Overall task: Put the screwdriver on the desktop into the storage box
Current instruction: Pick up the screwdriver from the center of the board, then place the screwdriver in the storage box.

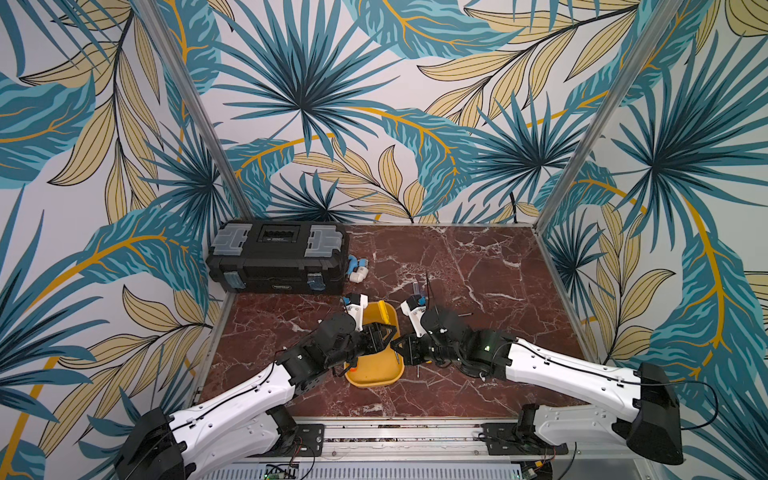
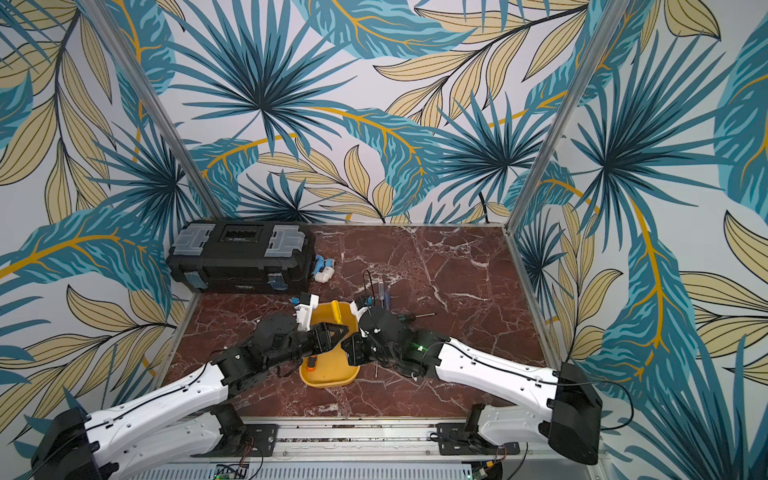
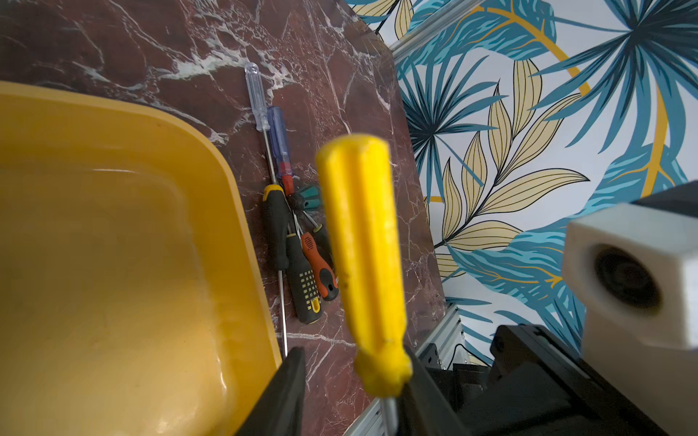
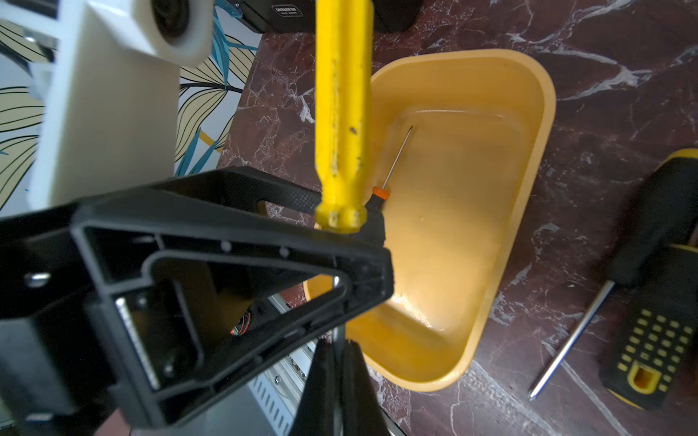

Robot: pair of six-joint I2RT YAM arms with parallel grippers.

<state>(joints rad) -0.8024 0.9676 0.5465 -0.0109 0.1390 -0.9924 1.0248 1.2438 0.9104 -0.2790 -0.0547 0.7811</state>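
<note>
Right claw [image 4: 338, 349] clamped on steel shaft of yellow-handled screwdriver [image 4: 342, 113], left claw [image 3: 353, 364] parted around its neck, both over shallow yellow plastic storage box [image 4: 544, 124].

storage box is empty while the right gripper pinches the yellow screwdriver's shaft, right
Not empty: the right wrist view shows a small orange-collared screwdriver lying in the storage box. The rest holds: the right gripper is shut on the shaft of the yellow screwdriver.
</note>
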